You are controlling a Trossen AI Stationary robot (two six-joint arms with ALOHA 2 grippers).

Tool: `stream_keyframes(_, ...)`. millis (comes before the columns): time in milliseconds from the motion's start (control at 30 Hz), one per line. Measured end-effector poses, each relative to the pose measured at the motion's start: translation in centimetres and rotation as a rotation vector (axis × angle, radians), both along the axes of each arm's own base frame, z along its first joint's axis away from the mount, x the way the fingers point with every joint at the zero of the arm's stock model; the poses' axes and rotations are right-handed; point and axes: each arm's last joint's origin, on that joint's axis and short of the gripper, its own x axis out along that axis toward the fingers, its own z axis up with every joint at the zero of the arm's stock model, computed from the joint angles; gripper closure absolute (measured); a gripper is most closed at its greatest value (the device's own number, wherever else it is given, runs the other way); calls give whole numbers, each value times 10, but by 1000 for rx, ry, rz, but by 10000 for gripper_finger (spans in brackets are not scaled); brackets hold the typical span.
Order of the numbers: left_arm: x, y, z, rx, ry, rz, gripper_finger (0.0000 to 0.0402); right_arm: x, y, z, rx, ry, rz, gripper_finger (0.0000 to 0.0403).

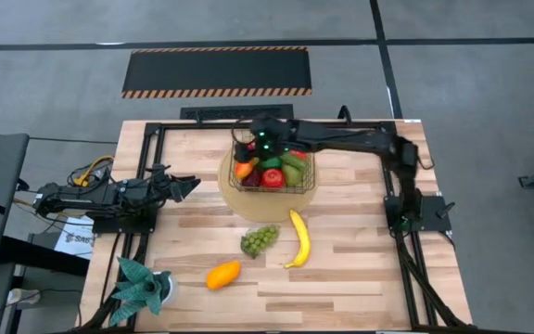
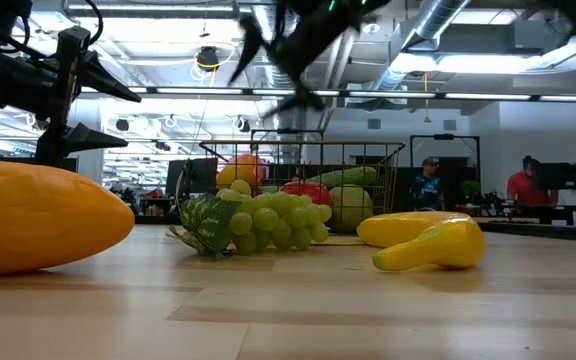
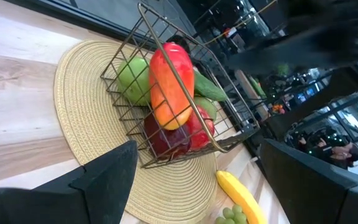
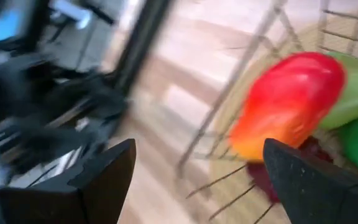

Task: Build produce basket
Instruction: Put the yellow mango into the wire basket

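Note:
The dark wire basket stands on a round tan mat at the table's far middle. It holds a red-orange mango, a green pear, a cucumber and red apples. Green grapes, a yellow banana and an orange-yellow fruit lie on the table nearer to me. My right gripper hovers open and empty above the basket's far left part; its view looks down on the mango. My left gripper waits open at the table's left, pointing at the basket.
A teal potted plant stands at the near left corner. A black metal frame runs along the table's far and side edges. Bare wood lies right of the banana and between the left gripper and the mat. People sit far behind the table.

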Motion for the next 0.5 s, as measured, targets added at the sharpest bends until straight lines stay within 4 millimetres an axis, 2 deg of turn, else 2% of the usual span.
stream_keyframes(133,0,0,0,0,0,-1,74,-20,22,39,-78,-37,69,34)
stream_keyframes(267,0,0,0,-2,0,-10,74,-27,61,59,-232,-48,268,34)
stream_keyframes(367,0,-1,0,-6,0,-23,74,-22,104,53,-321,-33,459,35)
stream_keyframes(500,1,-1,0,-12,0,-46,74,-11,157,30,-405,4,676,35)
